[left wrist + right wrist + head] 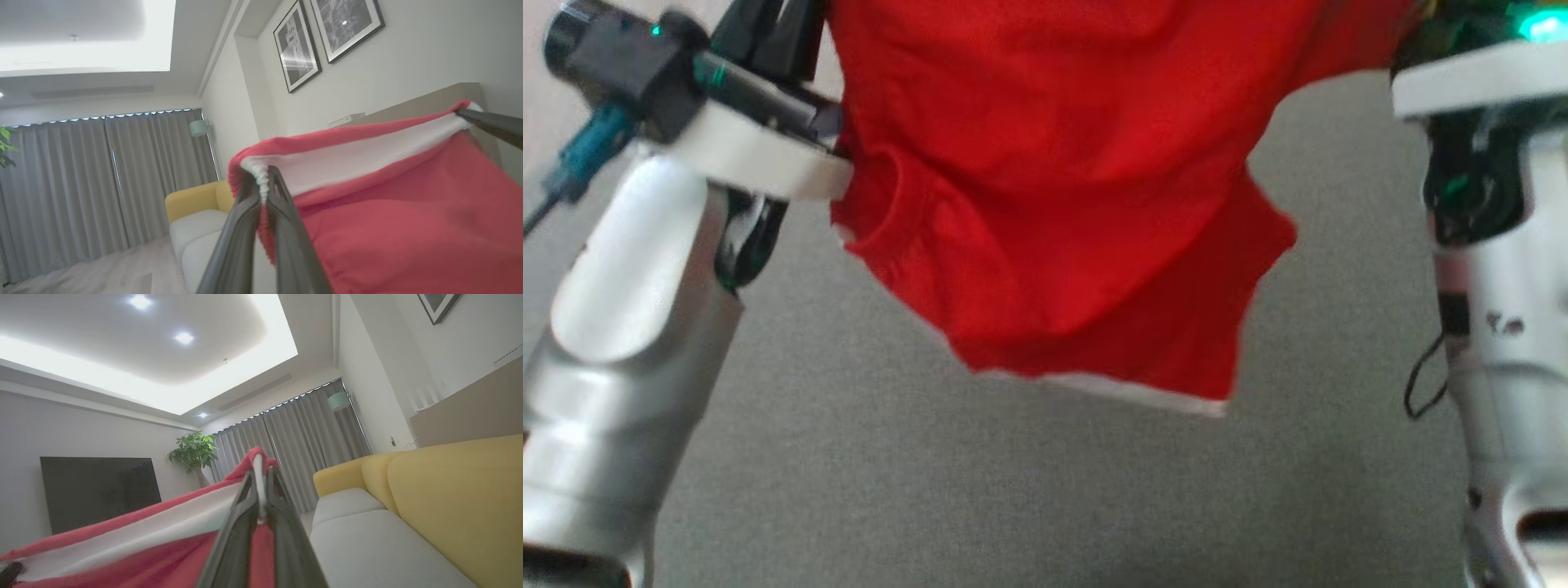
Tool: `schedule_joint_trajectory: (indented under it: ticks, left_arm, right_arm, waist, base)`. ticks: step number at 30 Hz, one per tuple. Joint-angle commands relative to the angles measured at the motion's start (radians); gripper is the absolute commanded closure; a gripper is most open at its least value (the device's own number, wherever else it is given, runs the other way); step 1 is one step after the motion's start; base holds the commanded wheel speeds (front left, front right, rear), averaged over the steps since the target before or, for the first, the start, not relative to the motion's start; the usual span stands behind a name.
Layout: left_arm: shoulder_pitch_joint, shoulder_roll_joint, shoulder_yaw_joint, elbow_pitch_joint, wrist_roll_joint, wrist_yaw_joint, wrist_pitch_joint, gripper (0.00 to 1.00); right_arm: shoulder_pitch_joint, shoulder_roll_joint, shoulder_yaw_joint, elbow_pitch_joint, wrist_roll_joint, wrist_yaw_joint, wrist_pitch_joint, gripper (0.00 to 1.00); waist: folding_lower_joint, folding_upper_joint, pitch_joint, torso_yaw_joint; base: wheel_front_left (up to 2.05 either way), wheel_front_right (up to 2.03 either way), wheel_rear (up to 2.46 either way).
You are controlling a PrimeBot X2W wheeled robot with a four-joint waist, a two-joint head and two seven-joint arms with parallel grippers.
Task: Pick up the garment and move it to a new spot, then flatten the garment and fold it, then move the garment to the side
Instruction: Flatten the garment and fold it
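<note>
left gripper (264,181), right gripper (260,479), tight on garment (1045,204)

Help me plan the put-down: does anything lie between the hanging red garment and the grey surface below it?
Nothing visible does. The garment hangs in the air, and the grey surface beneath it shows no object in the head view.

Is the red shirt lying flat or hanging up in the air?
Hanging, not flat. The red shirt droops above the grey surface, held by the left gripper and right gripper, each pinching its white edge.
</note>
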Motion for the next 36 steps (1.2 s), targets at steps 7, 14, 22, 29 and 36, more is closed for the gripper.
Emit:
schedule_joint_trajectory:
  ticks: [7,14,22,29,36]
  left_arm:
    - [-0.299,-0.024,0.019,0.176,0.041,0.025,-0.057,1.00]
    - [-0.319,-0.116,0.064,0.255,0.042,0.021,-0.077,1.00]
    - [0.019,-0.167,0.082,0.343,0.023,0.007,-0.077,1.00]
    - [0.361,-0.246,0.095,0.414,-0.029,0.003,-0.077,1.00]
    - [0.613,-0.280,0.051,0.373,-0.126,0.002,-0.077,1.00]
  right_arm:
    - [-0.313,0.022,-0.006,0.163,-0.121,-0.001,-0.067,1.00]
    - [-0.425,0.033,-0.084,0.341,-0.159,-0.001,-0.140,1.00]
    - [-0.136,0.019,0.001,0.426,-0.079,-0.001,-0.146,1.00]
    - [0.207,0.034,0.037,0.421,0.057,-0.001,-0.147,1.00]
    - [0.455,0.010,0.081,0.339,0.173,-0.001,-0.147,1.00]
  waist:
    - [0.0000,0.0000,0.220,-0.045]
    - [0.0000,0.0000,0.254,-0.053]
    - [0.0000,0.0000,0.203,-0.060]
    - [0.0000,0.0000,0.153,-0.071]
    - [0.0000,0.0000,0.034,-0.057]
  base:
    - [0.00,0.00,0.00]
    - [0.00,0.00,0.00]
    - [0.00,0.00,0.00]
    - [0.00,0.00,0.00]
    - [0.00,0.00,0.00]
